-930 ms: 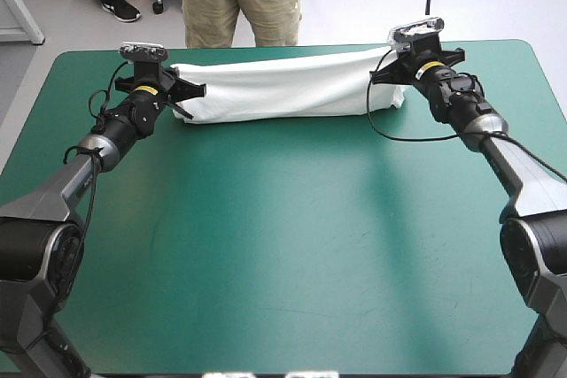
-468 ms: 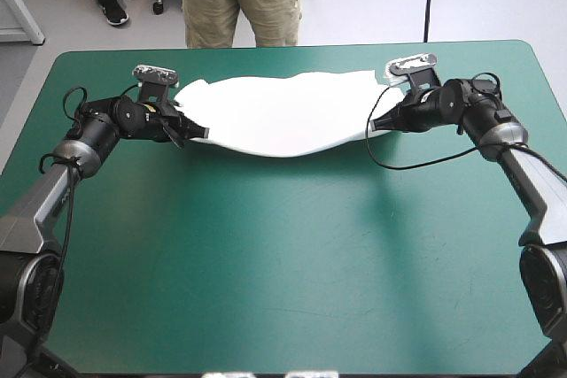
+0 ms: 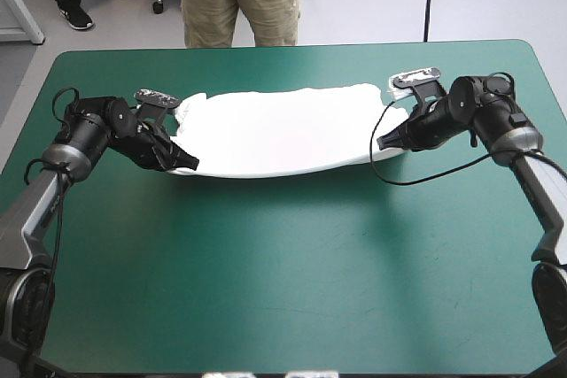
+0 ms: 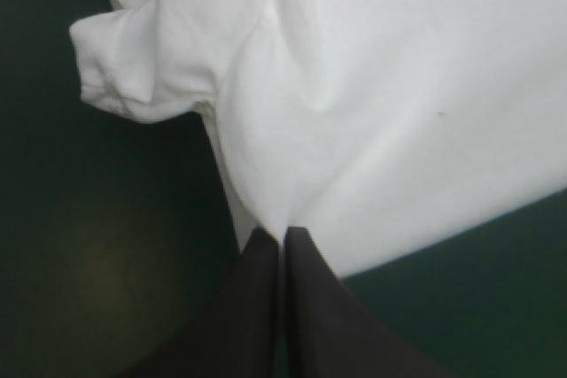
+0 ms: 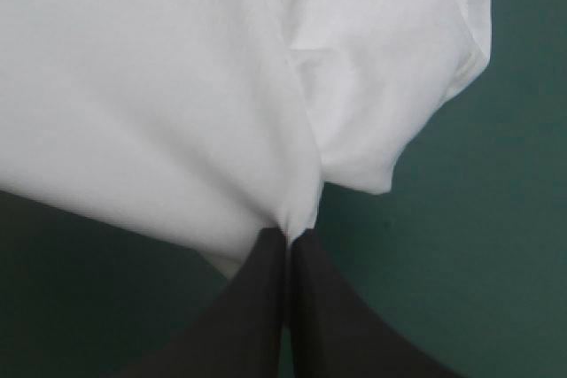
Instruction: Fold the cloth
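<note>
- Two grippers hold one white T-shirt [image 3: 275,130] stretched wide between them in the upper half of the high view, over the far part of the teal-green table [image 3: 283,289].
- At the picture's left, the left gripper [image 3: 188,164] has its black fingers [image 4: 252,307] pressed together on a pinch of the T-shirt's near left corner. The fabric fans out ahead of the tips.
- At the picture's right, the right gripper [image 3: 383,142] is clamped the same way on the near right corner. Its fingers [image 5: 332,316] meet in a pointed arch with the sheet caught at the tips.
- Between the two grips, the T-shirt's near edge hangs in a shallow curve toward the picture's bottom. Whether its middle touches the table cannot be told.
- Beside each grip, on the outer side, the fabric bunches into a rumpled lump, as both wrist views show.
</note>
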Available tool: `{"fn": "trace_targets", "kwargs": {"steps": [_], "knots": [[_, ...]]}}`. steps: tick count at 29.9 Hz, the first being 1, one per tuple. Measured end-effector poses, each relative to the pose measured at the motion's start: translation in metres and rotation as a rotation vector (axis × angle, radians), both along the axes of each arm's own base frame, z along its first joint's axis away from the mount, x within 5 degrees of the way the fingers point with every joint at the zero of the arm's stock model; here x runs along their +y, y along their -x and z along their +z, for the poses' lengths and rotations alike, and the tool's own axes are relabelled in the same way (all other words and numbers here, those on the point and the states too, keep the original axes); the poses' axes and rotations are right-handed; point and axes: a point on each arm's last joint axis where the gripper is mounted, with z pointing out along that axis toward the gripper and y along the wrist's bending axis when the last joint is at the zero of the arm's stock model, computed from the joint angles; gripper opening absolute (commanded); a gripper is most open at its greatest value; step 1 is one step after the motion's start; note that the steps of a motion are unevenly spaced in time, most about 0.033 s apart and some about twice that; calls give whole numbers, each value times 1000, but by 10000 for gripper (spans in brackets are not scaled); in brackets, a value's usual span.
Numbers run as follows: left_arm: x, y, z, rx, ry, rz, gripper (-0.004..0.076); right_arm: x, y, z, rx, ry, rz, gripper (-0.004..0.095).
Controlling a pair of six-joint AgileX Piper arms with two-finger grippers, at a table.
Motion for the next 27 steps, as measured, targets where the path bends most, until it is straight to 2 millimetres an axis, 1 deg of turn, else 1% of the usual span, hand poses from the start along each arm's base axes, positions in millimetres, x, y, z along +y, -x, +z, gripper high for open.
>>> {"fn": "trace_targets", "kwargs": {"steps": [5, 9, 14, 19, 21, 27], "knots": [[4, 22, -4, 38, -16, 17, -9, -4, 21, -2, 33, 2, -20, -12], [7, 43, -9, 64, -10, 41, -9, -8, 44, -7, 64, -2, -30, -12], [8, 59, -14, 89, -7, 54, -9, -12, 68, -16, 104, -4, -36, -12], [9, 68, -29, 157, -15, 53, -9, -15, 87, -32, 165, 5, -37, -13], [10, 72, -35, 183, -18, 53, -9, -16, 92, -42, 198, 10, -38, -13], [11, 79, -48, 227, -25, 53, -9, -16, 103, -66, 263, -2, -46, -13]]}}
